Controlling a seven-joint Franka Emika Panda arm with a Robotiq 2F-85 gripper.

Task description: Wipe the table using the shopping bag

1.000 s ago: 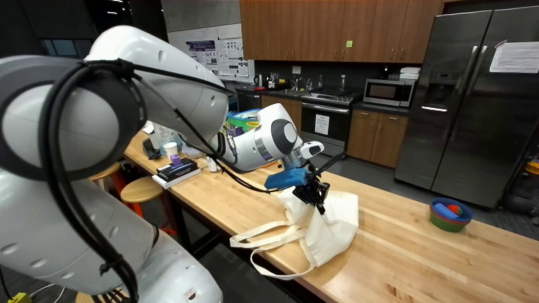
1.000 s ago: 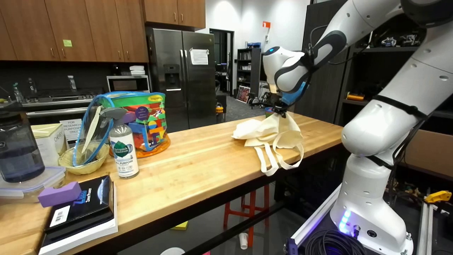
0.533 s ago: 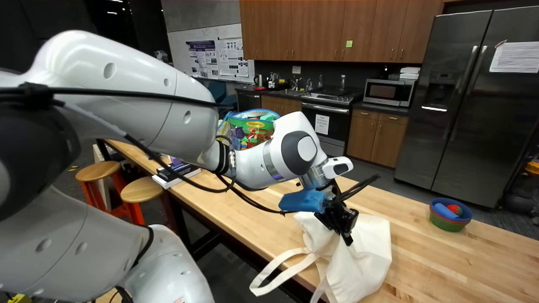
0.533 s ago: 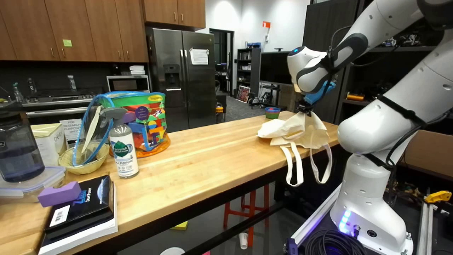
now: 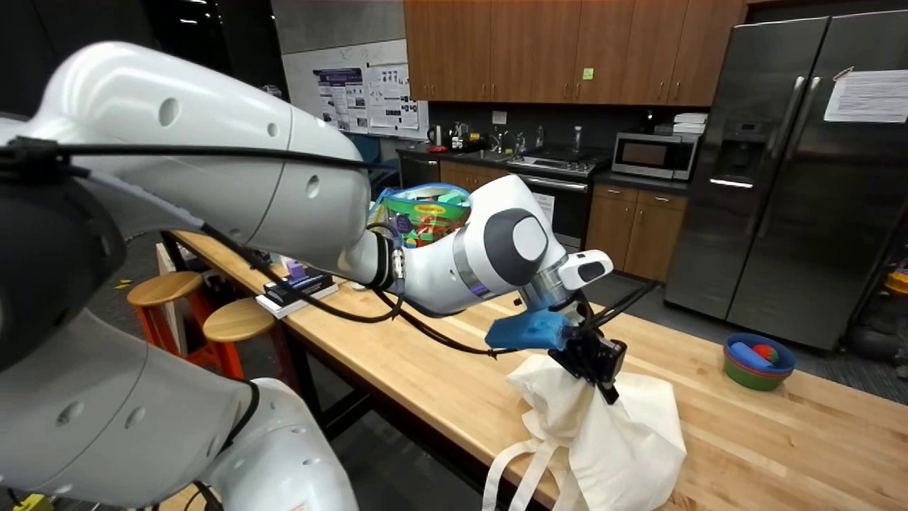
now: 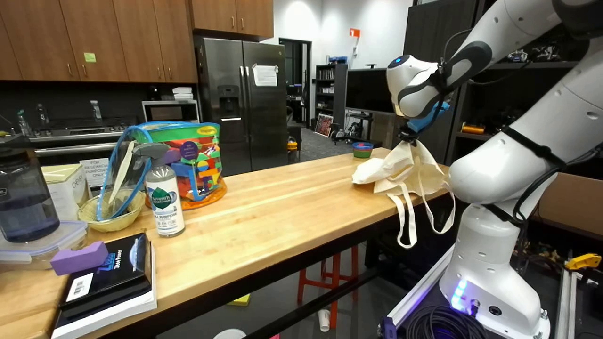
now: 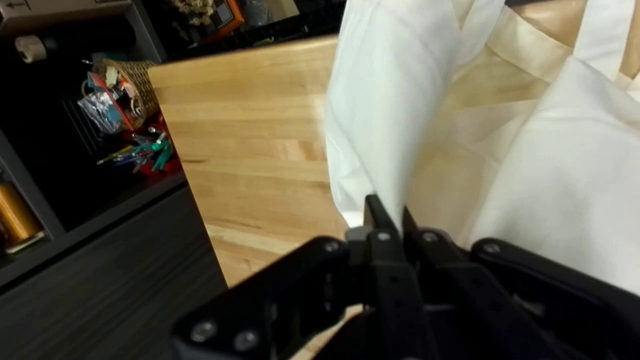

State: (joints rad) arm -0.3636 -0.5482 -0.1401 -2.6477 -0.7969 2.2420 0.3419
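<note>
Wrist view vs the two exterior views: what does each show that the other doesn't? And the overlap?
Only the wrist view: a fold of the shopping bag running between the fingers, plus a brown wicker basket beyond the end of the table.

Only the exterior views, both of them: the refrigerator, the stacked bowls, the zip bag of toy blocks and the white arm.

Shared: the gripper shut on the shopping bag, its handle straps, and part of the tabletop.

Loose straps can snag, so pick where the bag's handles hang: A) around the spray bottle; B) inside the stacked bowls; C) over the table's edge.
C: in an exterior view, the handles of the bag droop past the edge of the table, their loops below its top.
</note>
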